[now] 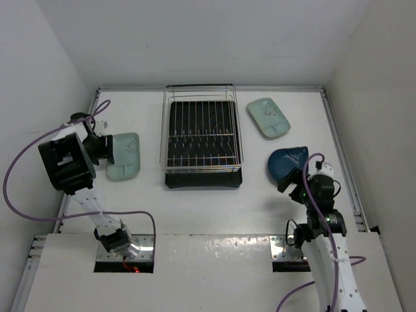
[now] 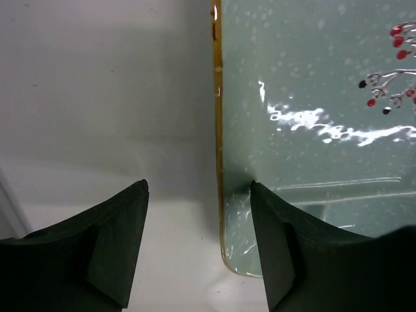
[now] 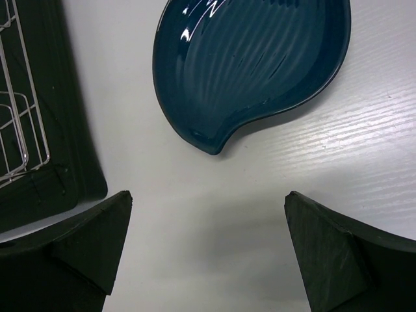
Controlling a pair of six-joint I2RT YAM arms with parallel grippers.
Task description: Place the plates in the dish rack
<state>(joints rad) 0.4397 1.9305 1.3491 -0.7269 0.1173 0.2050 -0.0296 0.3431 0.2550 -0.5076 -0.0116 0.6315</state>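
The chrome wire dish rack (image 1: 201,136) on its black tray stands mid-table with no plates in it. One mint-green plate (image 1: 125,156) lies to its left. My left gripper (image 1: 106,151) is open and straddles that plate's left rim: in the left wrist view (image 2: 198,186) one finger is over the plate (image 2: 312,78) and the other over bare table. A second mint plate (image 1: 268,117) lies at the back right. The dark blue plate (image 1: 286,162) lies right of the rack. My right gripper (image 1: 290,181) is open and empty just short of the blue plate (image 3: 253,58), as the right wrist view (image 3: 208,196) shows.
The rack's black tray corner (image 3: 39,175) is close to the right gripper's left finger. White walls close in the table on three sides. A purple cable (image 1: 26,156) loops off the left arm.
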